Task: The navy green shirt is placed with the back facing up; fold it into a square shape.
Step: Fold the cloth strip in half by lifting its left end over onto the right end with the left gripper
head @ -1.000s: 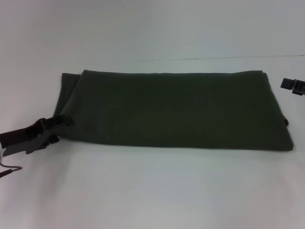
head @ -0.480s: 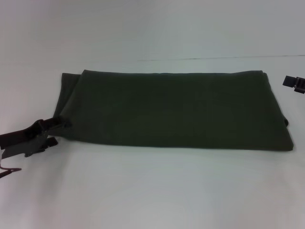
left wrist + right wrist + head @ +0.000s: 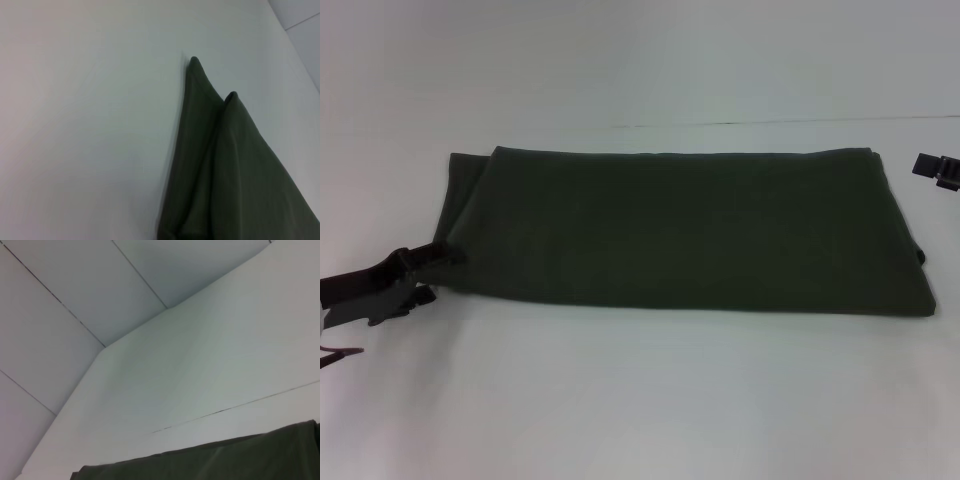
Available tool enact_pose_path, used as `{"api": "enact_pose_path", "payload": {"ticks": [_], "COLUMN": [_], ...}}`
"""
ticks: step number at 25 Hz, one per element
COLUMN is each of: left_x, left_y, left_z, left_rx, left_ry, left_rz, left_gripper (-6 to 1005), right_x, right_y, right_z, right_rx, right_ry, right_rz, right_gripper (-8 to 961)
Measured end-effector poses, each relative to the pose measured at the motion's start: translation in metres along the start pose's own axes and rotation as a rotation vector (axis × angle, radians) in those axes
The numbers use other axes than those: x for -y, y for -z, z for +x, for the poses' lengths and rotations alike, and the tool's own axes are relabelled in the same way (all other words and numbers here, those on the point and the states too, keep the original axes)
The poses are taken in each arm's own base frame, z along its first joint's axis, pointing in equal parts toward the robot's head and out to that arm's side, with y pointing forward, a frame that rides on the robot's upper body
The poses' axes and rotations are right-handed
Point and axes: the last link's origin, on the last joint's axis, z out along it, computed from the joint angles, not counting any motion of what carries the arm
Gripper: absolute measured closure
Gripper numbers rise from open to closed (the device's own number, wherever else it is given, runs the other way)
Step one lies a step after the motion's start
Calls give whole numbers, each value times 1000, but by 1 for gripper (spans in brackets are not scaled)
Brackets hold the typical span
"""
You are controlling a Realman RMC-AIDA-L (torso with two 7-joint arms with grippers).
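Observation:
The navy green shirt (image 3: 680, 230) lies plain side up on the white table (image 3: 640, 400), folded into a long band running left to right. My left gripper (image 3: 442, 274) is low at the shirt's near-left corner, open, with its upper finger touching the cloth edge and table showing between the fingers. The left wrist view shows the shirt's folded corner layers (image 3: 235, 170) close up. My right gripper (image 3: 935, 170) is at the far right edge of the head view, just off the shirt's far-right corner. The right wrist view shows the shirt's far edge (image 3: 225, 460).
A thin seam line (image 3: 770, 122) crosses the table behind the shirt. White table surface lies in front of the shirt and behind it. A cable (image 3: 335, 355) hangs by my left arm.
My left gripper has drawn back to the left and a little lower, away from the shirt's corner. The shirt has not moved. My right gripper has barely shifted.

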Motion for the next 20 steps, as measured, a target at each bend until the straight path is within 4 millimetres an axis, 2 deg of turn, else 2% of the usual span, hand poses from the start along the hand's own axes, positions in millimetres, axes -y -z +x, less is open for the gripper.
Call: {"api": "enact_pose_path", "payload": {"ticks": [20], "left_x": [-10], "left_y": [-4], "left_z": [12], "left_rx": [-22], "left_ry": [-36], "left_rz": [2], "left_gripper": [124], "right_x": [0], "right_y": [1], "right_z": [0], "right_rx": [6], "right_ry": [-5], "right_rz": [-5], "right_gripper": [227]}}
